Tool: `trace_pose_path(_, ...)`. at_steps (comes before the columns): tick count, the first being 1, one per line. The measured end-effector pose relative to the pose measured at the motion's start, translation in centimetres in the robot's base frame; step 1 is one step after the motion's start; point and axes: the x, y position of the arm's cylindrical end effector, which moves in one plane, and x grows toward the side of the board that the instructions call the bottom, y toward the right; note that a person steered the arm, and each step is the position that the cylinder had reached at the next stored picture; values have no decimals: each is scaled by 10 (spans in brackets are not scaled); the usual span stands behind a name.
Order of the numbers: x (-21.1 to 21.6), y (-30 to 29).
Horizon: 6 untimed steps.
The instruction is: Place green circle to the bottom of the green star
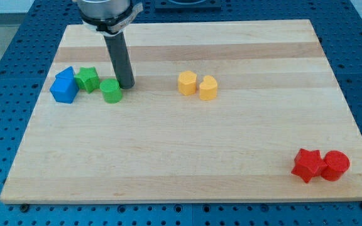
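Camera view: no jaws, just our rod, my tip [126,85] touching the green circle [111,91] on its right; green star [87,79] sits just left, on the wooden board [187,157] over blue pegboard [5,75].

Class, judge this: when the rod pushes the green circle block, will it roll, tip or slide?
The green circle stands on a flat face, squat, so it probably slides. My tip touches its upper right; an off-centre push may turn it. The wooden board looks smooth.

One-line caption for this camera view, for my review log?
My tip touches the green circle from its upper right, the green star just left.
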Motion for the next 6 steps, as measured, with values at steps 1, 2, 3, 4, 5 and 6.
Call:
trace_pose_path(1,-11,25)
trace_pose_path(2,-1,50)
trace_pose_path(3,17,47)
trace_pose_path(4,19,17)
trace_pose_path(5,19,-15)
trace_pose_path(6,19,-43)
